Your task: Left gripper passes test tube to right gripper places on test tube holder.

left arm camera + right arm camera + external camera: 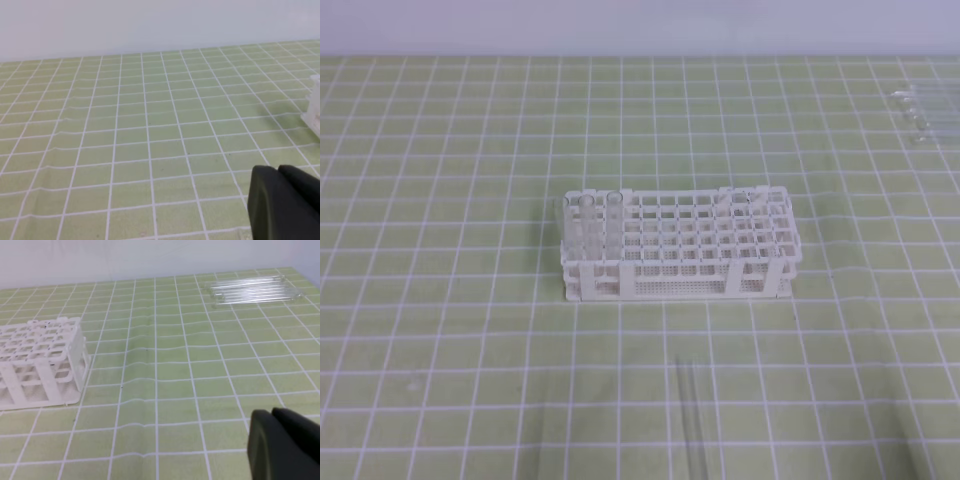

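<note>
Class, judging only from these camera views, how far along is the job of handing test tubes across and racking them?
Done: three tubes stand at the left end of the test tube holder. In hand: nothing visible; neither wrist view shows a tube near its gripper, whose jaws are mostly out of frame. Left: one test tube lies in front of the holder, and a spare bundle lies far right.

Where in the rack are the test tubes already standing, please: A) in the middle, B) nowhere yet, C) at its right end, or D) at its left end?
D: in the high view, upright test tubes fill holes at the left end of the test tube holder.
</note>
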### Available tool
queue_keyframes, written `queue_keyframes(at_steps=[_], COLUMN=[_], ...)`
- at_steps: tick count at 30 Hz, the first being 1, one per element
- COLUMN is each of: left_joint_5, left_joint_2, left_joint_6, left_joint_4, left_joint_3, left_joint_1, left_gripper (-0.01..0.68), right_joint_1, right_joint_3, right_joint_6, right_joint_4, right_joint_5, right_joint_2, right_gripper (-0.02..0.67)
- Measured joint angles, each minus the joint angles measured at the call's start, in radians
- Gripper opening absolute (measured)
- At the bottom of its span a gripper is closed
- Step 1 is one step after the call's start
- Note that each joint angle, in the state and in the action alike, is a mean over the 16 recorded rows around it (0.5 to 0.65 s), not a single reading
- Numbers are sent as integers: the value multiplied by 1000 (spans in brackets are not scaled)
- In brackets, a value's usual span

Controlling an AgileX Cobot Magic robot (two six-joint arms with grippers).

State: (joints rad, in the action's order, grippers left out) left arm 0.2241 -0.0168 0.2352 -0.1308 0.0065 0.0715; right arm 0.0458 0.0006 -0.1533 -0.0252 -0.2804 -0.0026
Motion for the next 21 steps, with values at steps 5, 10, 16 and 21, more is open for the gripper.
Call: queue_keyframes(at_steps=[5, 10, 16, 21], left_joint_5=[-1, 0, 1, -3], left_joint_2=[-1, 1, 2, -1], left_joint_6=[0, 0, 0, 0], left_joint_4=[0, 0, -5, -11], left_joint_3=[0, 0, -1, 0], left_joint_1=[0, 0, 0, 0], left_gripper=[0, 0, 0, 0], right_joint_1=[0, 0, 0, 0], right_joint_3=[0, 0, 0, 0], right_joint_6=[0, 0, 0, 0], right_joint_4=[0, 0, -1, -2], right_joint_5=[0, 0, 0, 0], right_joint_2=[0, 0, 0, 0], right_gripper=[-2, -2, -2, -2])
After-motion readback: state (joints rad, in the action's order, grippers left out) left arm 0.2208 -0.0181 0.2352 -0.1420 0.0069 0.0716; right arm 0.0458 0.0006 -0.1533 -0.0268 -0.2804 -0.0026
